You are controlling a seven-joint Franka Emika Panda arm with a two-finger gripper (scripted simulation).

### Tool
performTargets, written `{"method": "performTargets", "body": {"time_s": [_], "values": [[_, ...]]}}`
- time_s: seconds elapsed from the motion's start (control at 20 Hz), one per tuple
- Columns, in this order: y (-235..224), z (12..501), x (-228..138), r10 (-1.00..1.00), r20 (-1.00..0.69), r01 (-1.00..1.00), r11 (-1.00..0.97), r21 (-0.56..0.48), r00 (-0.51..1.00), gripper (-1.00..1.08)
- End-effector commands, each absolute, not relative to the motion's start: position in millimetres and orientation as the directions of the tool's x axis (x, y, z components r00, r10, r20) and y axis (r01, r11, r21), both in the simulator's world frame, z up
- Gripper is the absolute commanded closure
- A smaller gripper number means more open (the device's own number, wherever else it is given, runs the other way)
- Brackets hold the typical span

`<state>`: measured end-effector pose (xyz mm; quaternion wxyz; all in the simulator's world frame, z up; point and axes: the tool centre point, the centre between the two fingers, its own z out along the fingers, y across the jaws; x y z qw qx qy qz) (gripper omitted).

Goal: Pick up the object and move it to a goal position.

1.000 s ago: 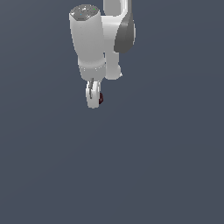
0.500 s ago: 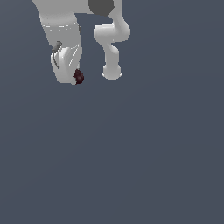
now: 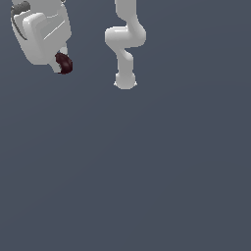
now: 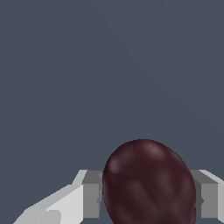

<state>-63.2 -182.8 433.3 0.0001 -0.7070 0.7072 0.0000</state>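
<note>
While clamped between gripper (image 4: 148, 197) fingers (image 4: 89, 194), maroon object (image 4: 148, 183).

Wrist view. Dark maroon-red lump (image 4: 150, 183), rounded and egg-like, with a faintly mottled, creased surface and a soft highlight near its top. It sits between the two pale grey fingers (image 4: 91, 194) of the gripper (image 4: 148, 197); both pads press against its sides, one on each flank, so the jaws are closed on it. The lump's lower part runs out of the frame. Behind it lies only a flat, even slate-grey background; no contact between lump and that background is visible.
</note>
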Motion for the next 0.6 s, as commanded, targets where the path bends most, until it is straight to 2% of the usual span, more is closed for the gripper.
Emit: {"method": "performTargets", "body": {"time_s": [0.0,0.55], "values": [[-190.2,444.8,-63.0,-1.0,0.0,-1.0,-0.001,0.0,0.001,1.08],[-202.0,462.3,-61.4,-1.0,0.0,-1.0,-0.002,0.0,0.002,1.08]]}}
